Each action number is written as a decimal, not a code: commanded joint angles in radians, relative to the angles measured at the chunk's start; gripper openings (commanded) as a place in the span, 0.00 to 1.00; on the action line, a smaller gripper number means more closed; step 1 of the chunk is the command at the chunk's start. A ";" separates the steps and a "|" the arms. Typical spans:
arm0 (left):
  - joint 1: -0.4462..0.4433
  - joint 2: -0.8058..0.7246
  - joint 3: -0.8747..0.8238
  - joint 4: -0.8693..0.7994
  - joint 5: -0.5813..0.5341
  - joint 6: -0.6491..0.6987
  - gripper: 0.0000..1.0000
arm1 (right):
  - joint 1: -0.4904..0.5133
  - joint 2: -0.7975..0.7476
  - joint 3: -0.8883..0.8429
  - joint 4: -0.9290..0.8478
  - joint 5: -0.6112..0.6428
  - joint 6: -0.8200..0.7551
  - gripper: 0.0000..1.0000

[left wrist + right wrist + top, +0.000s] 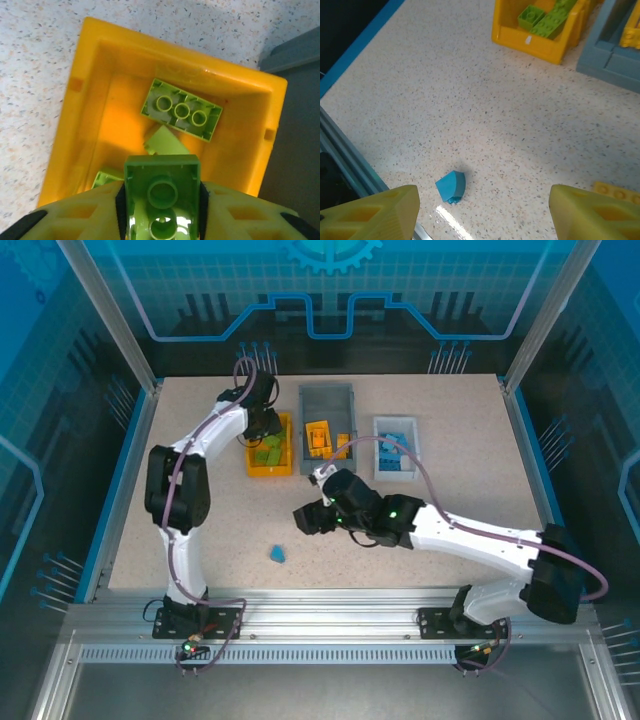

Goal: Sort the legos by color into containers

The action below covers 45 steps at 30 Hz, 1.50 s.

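drop-off in hand: left gripper (161, 215) pinches a green brick (160, 170) over the yellow bin (75, 100), release due next; spread right gripper (482, 215) should descend onto the near blue brick (451, 186).

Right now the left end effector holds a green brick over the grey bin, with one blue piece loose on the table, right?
Not the grey bin: the left wrist view shows the left end effector holding the green brick over the yellow bin. The blue piece is loose on the table.
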 commanded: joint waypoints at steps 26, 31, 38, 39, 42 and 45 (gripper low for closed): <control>-0.004 -0.792 -0.428 -0.075 0.113 -0.113 0.61 | 0.172 0.649 0.344 -0.155 0.007 -0.079 0.69; -0.005 -0.965 -0.513 -0.125 0.174 -0.143 0.61 | 0.172 0.669 0.351 -0.148 0.006 -0.069 0.56; -0.014 -1.158 -0.633 -0.109 0.349 -0.149 0.59 | 0.172 0.668 0.349 -0.141 0.018 -0.058 0.39; -0.021 -1.174 -0.644 -0.109 0.367 -0.147 0.59 | 0.173 0.655 0.341 -0.139 0.028 -0.053 0.37; -0.054 -1.193 -0.663 -0.111 0.409 -0.155 0.59 | 0.163 0.576 0.310 -0.160 0.089 -0.039 0.34; -0.113 -1.182 -0.680 -0.067 0.453 -0.203 0.58 | 0.108 0.434 0.237 -0.196 0.155 -0.011 0.33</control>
